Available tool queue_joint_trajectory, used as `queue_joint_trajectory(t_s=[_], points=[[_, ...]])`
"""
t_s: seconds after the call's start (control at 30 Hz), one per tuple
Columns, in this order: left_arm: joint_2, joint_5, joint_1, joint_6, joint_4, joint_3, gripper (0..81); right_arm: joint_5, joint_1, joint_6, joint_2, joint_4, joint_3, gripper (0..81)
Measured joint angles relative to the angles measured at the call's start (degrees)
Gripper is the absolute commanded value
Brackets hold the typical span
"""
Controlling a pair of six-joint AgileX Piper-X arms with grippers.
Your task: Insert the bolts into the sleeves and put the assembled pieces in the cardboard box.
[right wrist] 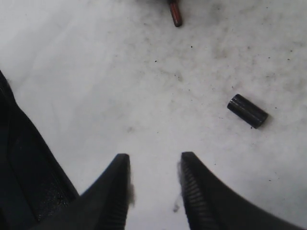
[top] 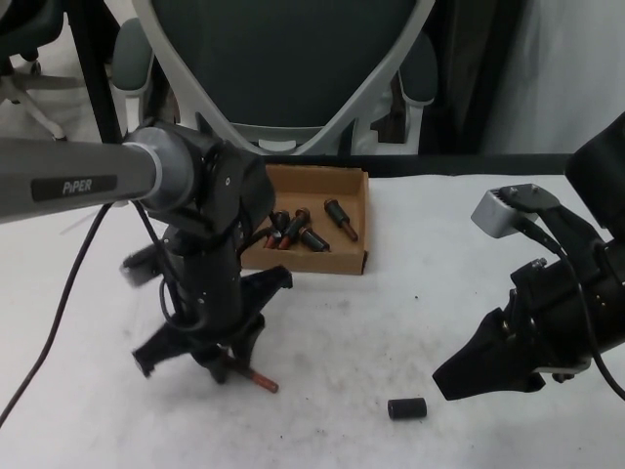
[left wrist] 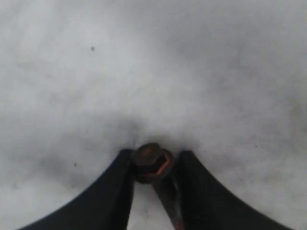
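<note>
Rusty bolt [left wrist: 147, 162] not yet gripped, its head between the closing left fingers [left wrist: 112, 191]; the right fingers [right wrist: 115, 191], parted and empty, should seize the sleeve [right wrist: 247, 111] squarely for coaxial insertion.

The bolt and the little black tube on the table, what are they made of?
The bolt looks like metal: a reddish-brown, rusty-looking six-sided head with a dull finish. The black tube is probably dark-coated metal, maybe plastic; a faint sheen runs along its side.
</note>
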Motion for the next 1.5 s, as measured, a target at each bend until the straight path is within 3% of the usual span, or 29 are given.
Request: queue_joint_trajectory(t_s=[0.13, 0.3, 0.47, 0.73, 1.2, 1.33, 1.5], points=[[0.09, 5.67, -0.99, -8.21, 0.84, 0.00, 30.0, -0.27, 0.00, 0.00, 0.00, 0.00, 0.00, 33.9], [0.09, 6.29, -2.18, -9.68, 0.84, 0.12, 27.6, -0.43, 0.00, 0.00, 0.00, 0.22, 0.00, 33.9], [0.09, 4.41, -2.48, -8.03, 1.51, 0.12, 0.5, -1.24, 0.00, 0.00, 0.00, 0.22, 0.00, 33.9], [0.09, -0.70, -3.09, 4.07, 1.56, 0.12, 0.8, -0.62, 0.00, 0.00, 0.00, 1.57, 0.00, 33.9], [0.09, -2.54, -3.17, 28.85, 0.89, 0.12, 0.0, -0.26, 0.00, 0.00, 0.00, 1.98, 0.00, 33.9], [0.09, -2.50, -3.17, 31.96, 0.89, 0.12, 9.9, -0.26, 0.00, 0.00, 0.00, 1.98, 0.00, 33.9], [0.09, -3.65, -3.17, 35.93, 0.80, 0.12, 31.7, -0.26, 0.00, 0.00, 0.00, 1.98, 0.00, 33.9]])
